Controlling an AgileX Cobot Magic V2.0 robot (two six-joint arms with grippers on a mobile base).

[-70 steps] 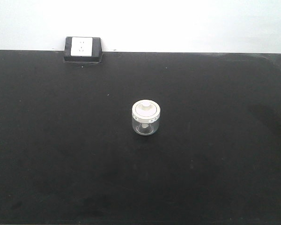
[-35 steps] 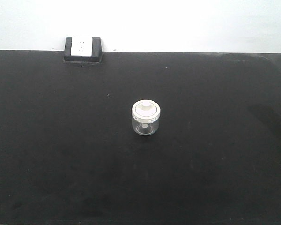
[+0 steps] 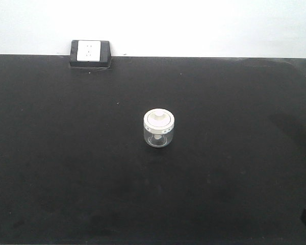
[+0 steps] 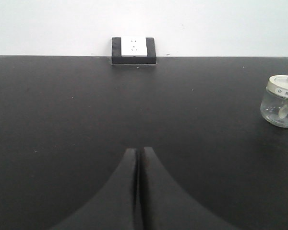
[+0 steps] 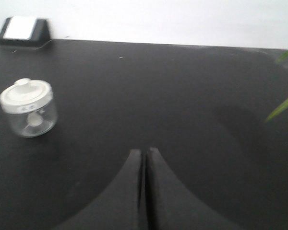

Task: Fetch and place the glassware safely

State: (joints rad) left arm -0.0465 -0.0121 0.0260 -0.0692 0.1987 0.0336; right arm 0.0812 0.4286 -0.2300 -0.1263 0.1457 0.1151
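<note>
Black fingers pressed together are what you see at the bottom of each wrist view: your left end effector point(image 4: 138, 165) is closed with only a thin seam between its tips, and your right end effector point(image 5: 144, 165) is closed the same way, neither holding anything. Both hang over bare tabletop point(image 3: 66, 168), well apart from the glassware point(image 3: 158, 128), so you will likely need to open one before reaching in.

Your jar stands upright and alone near the middle of the tabletop, lid on, probably set there so either arm can reach it. From the left wrist it sits at the far right edge point(image 4: 280, 99); from the right wrist, off to the left point(image 5: 28, 108).

Only the wrist views show the fingers; the front view shows just a dark corner at lower right, which you cannot identify. A wall socket box point(image 3: 90, 53) sits at the far edge, and green leaf tips point(image 5: 282, 106) enter from the right.
</note>
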